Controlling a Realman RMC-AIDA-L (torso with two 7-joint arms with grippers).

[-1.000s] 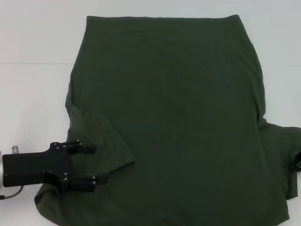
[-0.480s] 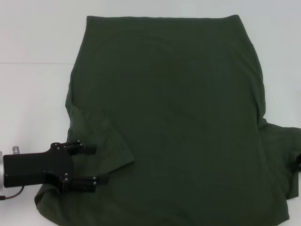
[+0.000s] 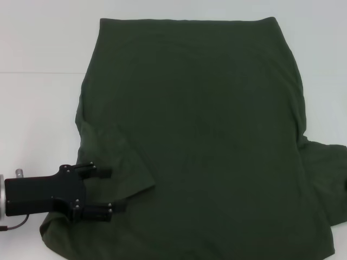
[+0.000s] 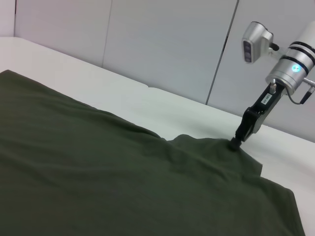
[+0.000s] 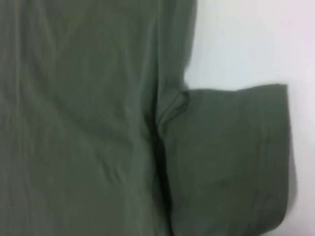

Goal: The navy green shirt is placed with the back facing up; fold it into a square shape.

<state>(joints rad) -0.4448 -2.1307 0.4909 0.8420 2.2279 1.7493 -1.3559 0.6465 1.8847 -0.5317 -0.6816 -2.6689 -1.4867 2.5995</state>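
Note:
The dark green shirt (image 3: 200, 124) lies spread flat on the white table (image 3: 38, 108), plain side up, with no lettering showing. Its left sleeve (image 3: 116, 162) is folded in onto the body. My left gripper (image 3: 111, 189) is open at the near left, its two fingers spread over that sleeve's edge. My right gripper is out of the head view. The left wrist view shows the right gripper (image 4: 237, 141) with its tip down on the edge of the right sleeve (image 4: 211, 147). The right wrist view shows that sleeve (image 5: 231, 157) lying flat beside the shirt's body (image 5: 78, 123).
Bare white table lies to the left of the shirt and behind it (image 3: 179, 8). A seam line (image 3: 38, 72) crosses the table at the left. A grey panelled wall (image 4: 162, 44) stands behind the table in the left wrist view.
The dark tip of my right gripper at the head view's right edge has slipped out of view. My left gripper and the shirt have hardly moved.

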